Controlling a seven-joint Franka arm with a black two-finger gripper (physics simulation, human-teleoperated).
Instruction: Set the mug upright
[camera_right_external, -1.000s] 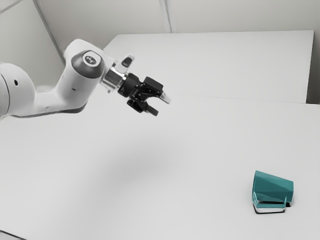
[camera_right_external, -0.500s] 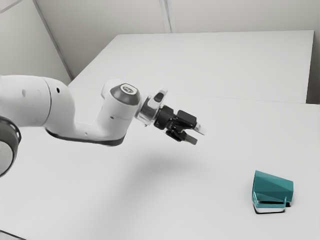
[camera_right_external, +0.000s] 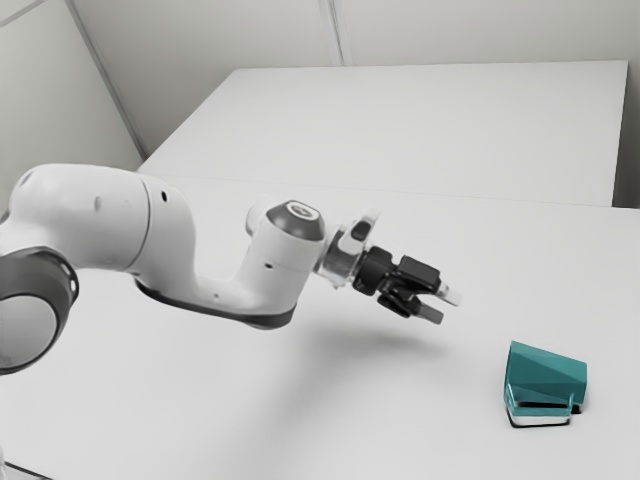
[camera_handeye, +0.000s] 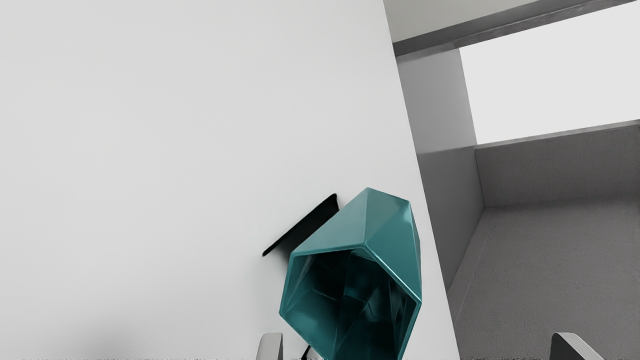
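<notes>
Parted and holding nothing, the gripper (camera_right_external: 442, 306) had its 2 fingers (camera_handeye: 270, 347) above and short of the mug (camera_right_external: 545, 375), which lay sideways on the table (camera_right_external: 180, 400). It looked stiff, light, perhaps slippery; the wall near its rim (camera_handeye: 327, 249) seemed the best hold. The wrist view showed its mouth (camera_handeye: 345, 300) facing the fingers; the exterior view, the gap between.

By kind, there was one teal mug (camera_right_external: 545, 375), one white robot arm (camera_right_external: 95, 215), one black gripper (camera_right_external: 441, 305) at its end, two fingers (camera_handeye: 270, 347), and one white table (camera_right_external: 400, 420) under the mug
</notes>
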